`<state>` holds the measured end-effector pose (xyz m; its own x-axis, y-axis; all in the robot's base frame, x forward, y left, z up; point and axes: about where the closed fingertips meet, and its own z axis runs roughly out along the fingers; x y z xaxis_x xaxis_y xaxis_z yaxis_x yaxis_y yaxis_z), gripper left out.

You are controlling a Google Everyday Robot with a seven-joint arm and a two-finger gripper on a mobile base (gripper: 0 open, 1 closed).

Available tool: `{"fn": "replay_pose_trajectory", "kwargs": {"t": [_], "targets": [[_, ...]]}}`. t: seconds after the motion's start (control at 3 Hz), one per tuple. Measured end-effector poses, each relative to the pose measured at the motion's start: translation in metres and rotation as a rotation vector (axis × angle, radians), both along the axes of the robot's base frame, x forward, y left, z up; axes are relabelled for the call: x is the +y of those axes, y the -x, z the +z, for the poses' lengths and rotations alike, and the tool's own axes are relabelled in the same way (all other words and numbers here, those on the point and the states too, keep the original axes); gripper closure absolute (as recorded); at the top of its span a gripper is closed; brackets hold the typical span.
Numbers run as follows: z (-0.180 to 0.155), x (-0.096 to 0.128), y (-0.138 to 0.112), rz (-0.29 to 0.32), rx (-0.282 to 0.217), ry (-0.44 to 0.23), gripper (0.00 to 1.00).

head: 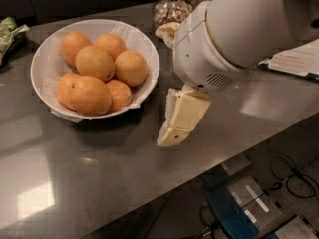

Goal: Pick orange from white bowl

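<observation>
Hovering part: my tool [172,136], cream-coloured, hangs below my arm's rounded white housing [239,29] and points down at the bench [99,178], its tip slanted toward the left.
Tool position: to the right of the white bowl [36,78], outside its rim, above bare grey bench near the front edge.
Tool state: it is spread wide open; from this side I see only a ribbed pale face and a yellowish block.
Tool contact: the tip is well clear of the bench surface.
Orange: the orange [90,95] lies in the white bowl at its front left, the nearest fruit to the camera, with a small dark dot on its upper left.
Orange's neighbours: other oranges [130,67] are heaped around and behind it; it touches the ones beside it.
Bowl: wide, shallow, lined with crinkled white paper that sticks out past the front rim; it stands on the left half of the bench.
Gap: tool and orange are apart, with the bowl's right rim between them.
Behind my arm: a glass jar of nuts [172,9] at the back of the bench.
Far left: a green packet [7,31] at the bench's edge.
Far right: printed paper [299,61] lying flat.
Below the bench: a blue box [232,215] and dark cables [294,176] on the floor.
</observation>
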<state>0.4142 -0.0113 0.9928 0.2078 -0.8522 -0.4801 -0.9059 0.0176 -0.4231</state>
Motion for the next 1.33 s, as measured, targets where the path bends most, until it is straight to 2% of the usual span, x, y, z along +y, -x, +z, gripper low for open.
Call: {"fn": "replay_pose_trajectory", "kwargs": {"t": [0.33,1.0,1.33], "targets": [[-0.005,0.009,0.0,0.005,-0.006,-0.016,0.0],[-0.031,0.067,-0.018,0.131,0.009,-0.085,0.0],[-0.026,0.081,-0.019,0.157,-0.003,-0.118,0.0]]}}
